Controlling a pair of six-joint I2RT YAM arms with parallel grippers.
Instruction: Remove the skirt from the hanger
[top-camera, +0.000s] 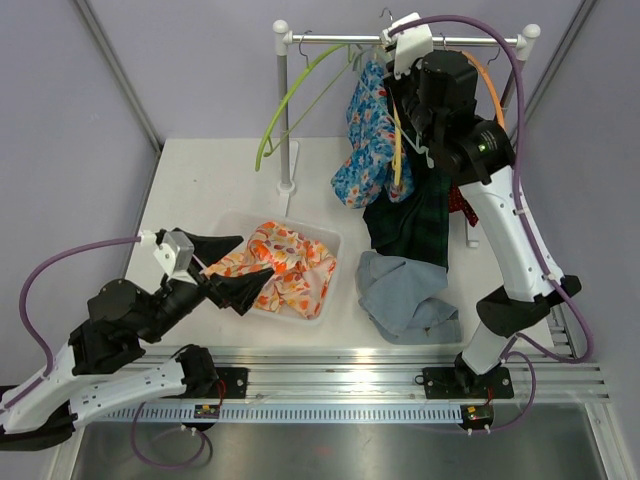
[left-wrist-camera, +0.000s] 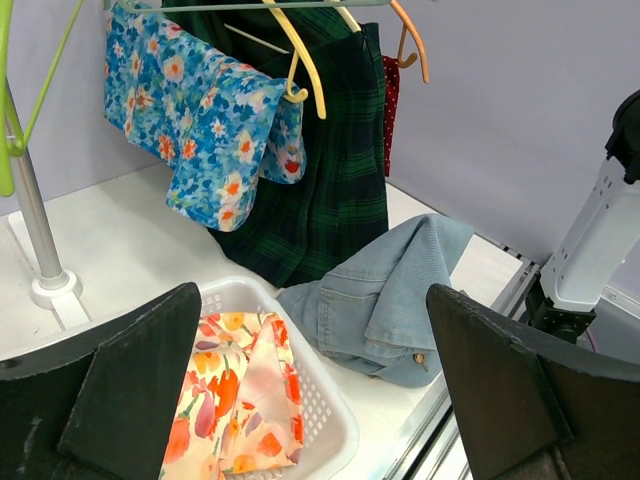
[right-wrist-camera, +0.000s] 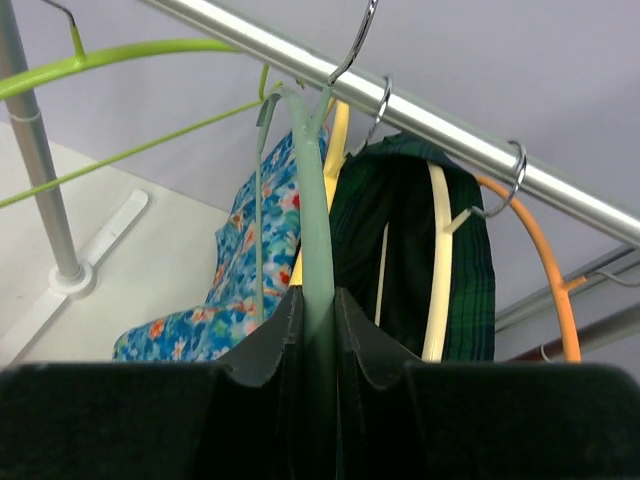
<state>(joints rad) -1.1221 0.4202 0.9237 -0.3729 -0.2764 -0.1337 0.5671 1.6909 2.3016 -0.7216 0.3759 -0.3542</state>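
My left hand (top-camera: 248, 262) hovers, fingers wide apart, over the white basket (left-wrist-camera: 325, 410) near the surface's front edge. Toward the far edge, my right hand (right-wrist-camera: 318, 330) is clamped on the pale green hanger (right-wrist-camera: 310, 200) at the rail (right-wrist-camera: 450, 130). The blue floral skirt (left-wrist-camera: 200, 130) droops beneath. It looks light, limp and likely to snag; I'd pinch its waistband. No legible writing.

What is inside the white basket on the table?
A crumpled cloth with an orange flower print lies in the white basket. The basket's floor and anything beneath the cloth are covered and cannot be seen.
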